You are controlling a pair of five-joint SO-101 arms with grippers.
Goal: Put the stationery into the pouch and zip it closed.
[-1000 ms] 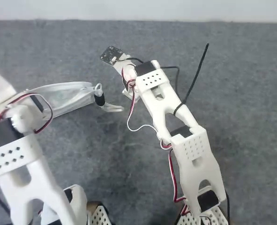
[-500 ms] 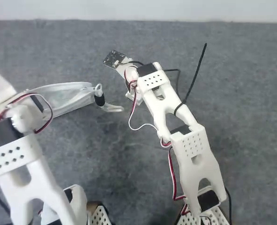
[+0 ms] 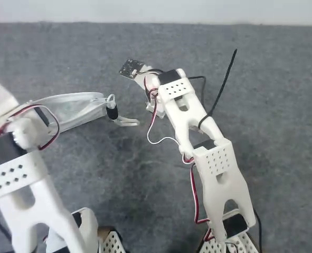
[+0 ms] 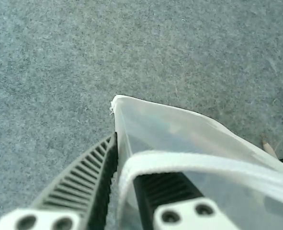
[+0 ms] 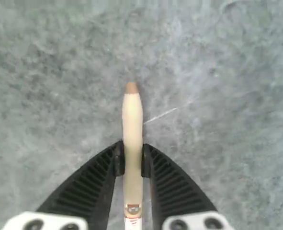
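Note:
My left gripper point(image 4: 124, 155) is shut on the end edge of the translucent pouch point(image 4: 189, 139), one finger outside and one inside; dim shapes lie within it. In the high view the pouch point(image 3: 76, 108) lies at the left, its open mouth with a ring pull point(image 3: 111, 97) facing the middle. The pouch's white strap with a black band lies at that end. My right gripper point(image 5: 130, 146) is closing on a cream pencil point(image 5: 131, 115) with a brown tip, just above the carpet. From above, the right wrist point(image 3: 169, 89) stands right of the pouch mouth.
Grey carpet point(image 3: 261, 105) covers the whole table. A black cable tie point(image 3: 224, 79) sticks up from the right arm. The left arm's white body point(image 3: 18, 168) fills the near left corner. A pale wall edge runs along the back.
The right arm has shifted a little to the right, away from the pouch mouth, and its gripper is now closing on the pencil. The left arm and pouch have stayed put.

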